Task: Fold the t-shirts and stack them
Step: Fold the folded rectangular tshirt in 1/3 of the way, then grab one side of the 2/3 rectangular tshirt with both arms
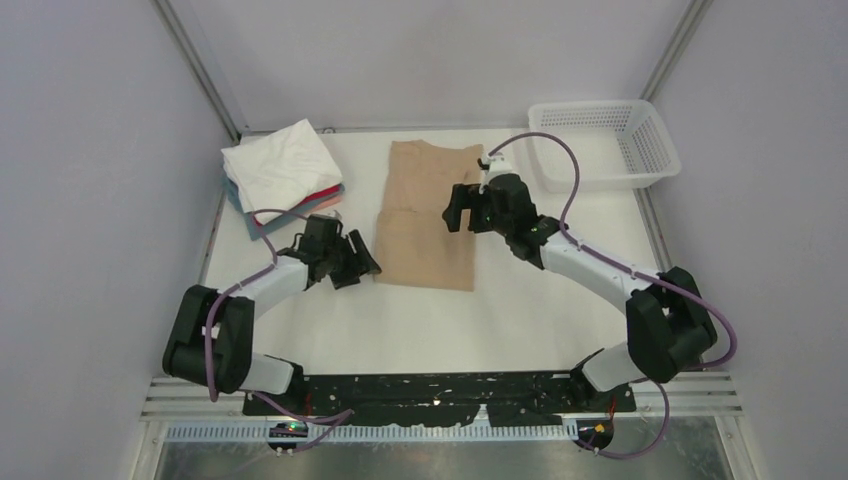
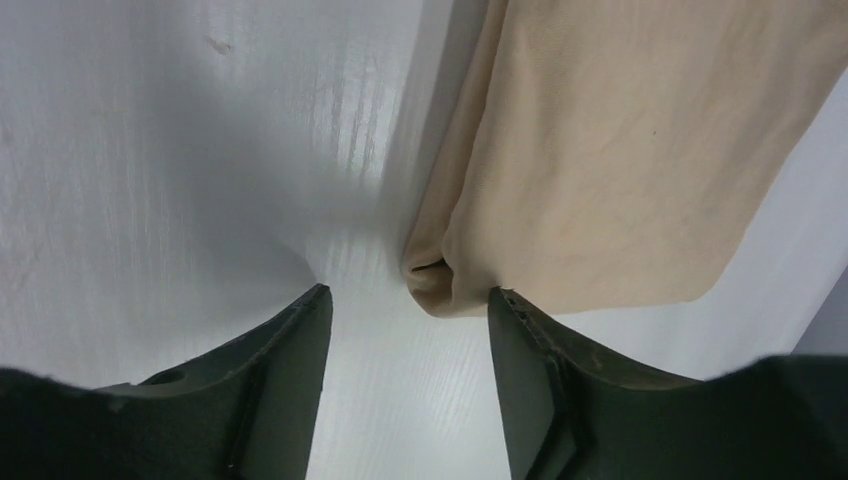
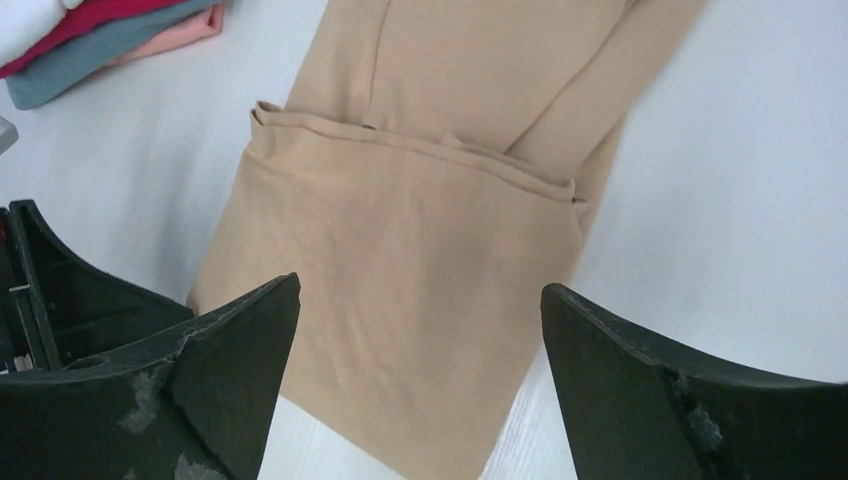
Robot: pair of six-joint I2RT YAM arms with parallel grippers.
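I judge the task well past halfway. A stack of folded t-shirts (image 1: 285, 170) sits at the far left corner of the white table (image 1: 430, 330), with a rumpled white one on top and red, pink and grey-blue edges showing beneath it. The plain tan cloth t-shirt (image 1: 425, 215) lies flat in the middle of the table, between my two arms. It is already narrowed into a long strip running away from me. The right wrist view shows a hem-like edge crossing it, where one layer lies over another. What is left, as I read it, is to fold the strip shorter and put it on the stack.

My left gripper (image 1: 352, 258) is low at the strip's near left corner. In its wrist view the dark fingers (image 2: 300, 340) are spread, with the rolled corner of the tan shirt between the tips. The corner sits close to one finger and nothing is pinched. My right gripper (image 1: 462, 208) hangs above the strip's right side, its fingers (image 3: 250, 330) wide apart and empty.

The tan cloth looks thin, matte and limp, with soft creases and a slightly puffed double edge at the corner. The table has a smooth, faintly glossy surface. The fingers are hard black plastic, scuffed at the edges. A white plastic mesh basket (image 1: 640, 150) stands at the far right.
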